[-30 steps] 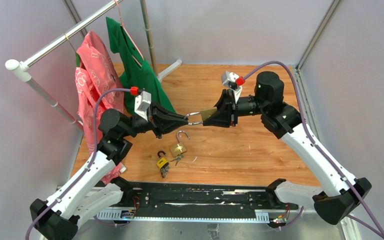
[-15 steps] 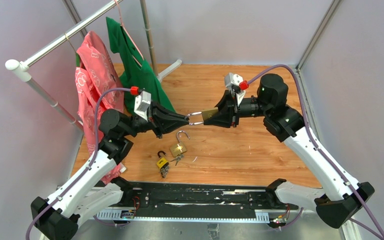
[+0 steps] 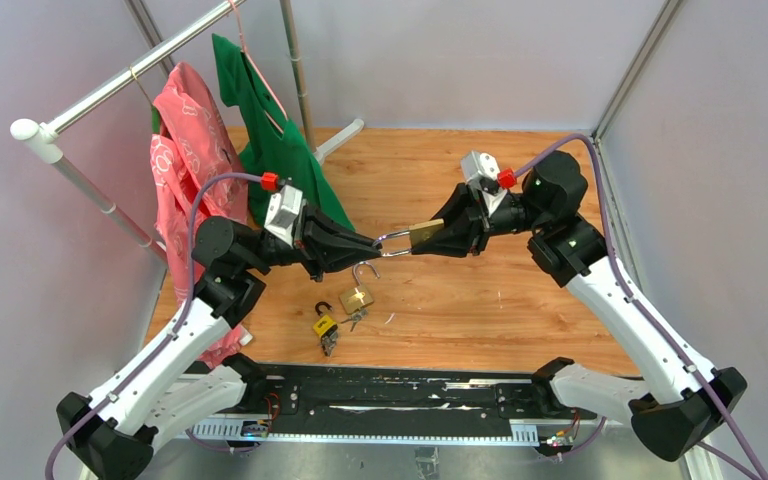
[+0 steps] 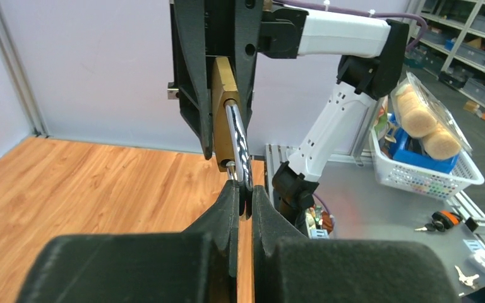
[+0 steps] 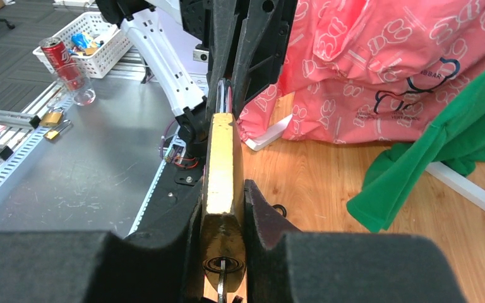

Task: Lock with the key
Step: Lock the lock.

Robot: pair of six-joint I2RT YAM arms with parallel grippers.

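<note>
A brass padlock (image 3: 423,233) hangs in mid-air above the table, held between both arms. My right gripper (image 5: 223,192) is shut on its brass body (image 5: 221,158). The key (image 5: 221,283) sits in the keyhole at the padlock's underside, between the right fingers. My left gripper (image 4: 245,190) is shut on the silver shackle (image 4: 238,142), whose loop points toward the left arm. In the top view the left gripper (image 3: 374,242) meets the shackle (image 3: 396,241) just left of the body. I cannot tell whether the shackle is seated in the body.
Two more padlocks lie on the wooden table below: a brass one with an open shackle (image 3: 357,296) and a yellow-black one with keys (image 3: 325,326). At the back left, a pink garment (image 3: 185,150) and a green one (image 3: 270,140) hang from a clothes rack (image 3: 110,85).
The right arm has shifted to the right and rolled its wrist, tilting the padlock slightly. The left gripper has followed, staying on the shackle. Both grips are unchanged.
</note>
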